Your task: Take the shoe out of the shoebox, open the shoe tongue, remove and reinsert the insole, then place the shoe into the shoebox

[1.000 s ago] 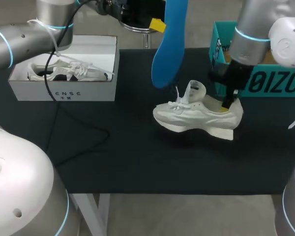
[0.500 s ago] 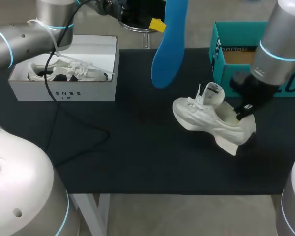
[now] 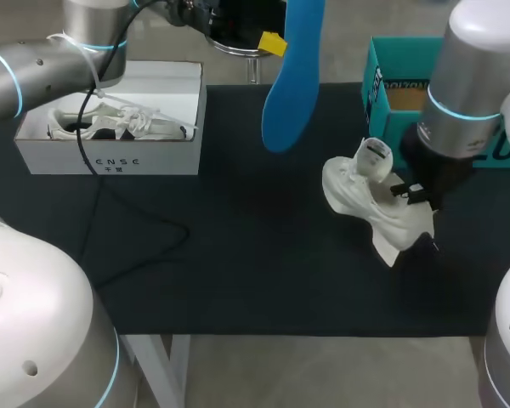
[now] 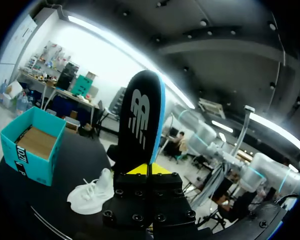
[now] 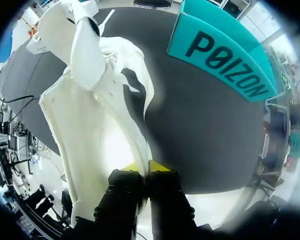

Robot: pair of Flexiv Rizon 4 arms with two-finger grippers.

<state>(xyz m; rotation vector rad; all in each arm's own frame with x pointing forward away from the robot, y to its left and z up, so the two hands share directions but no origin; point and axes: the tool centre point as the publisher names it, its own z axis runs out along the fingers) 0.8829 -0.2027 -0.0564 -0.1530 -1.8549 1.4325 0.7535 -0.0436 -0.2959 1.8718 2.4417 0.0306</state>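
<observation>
With the shoe [image 3: 367, 201] out of the shoebox [image 3: 376, 83], clamped in the right tool [image 5: 146, 167], and the insole [image 3: 291, 76] clamped in the left tool [image 4: 148, 171], reinsertion and boxing were outstanding

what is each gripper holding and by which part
The left gripper holds the blue insole by one long edge. The right gripper holds the white shoe, pinching the rim of its opening near the heel.
</observation>
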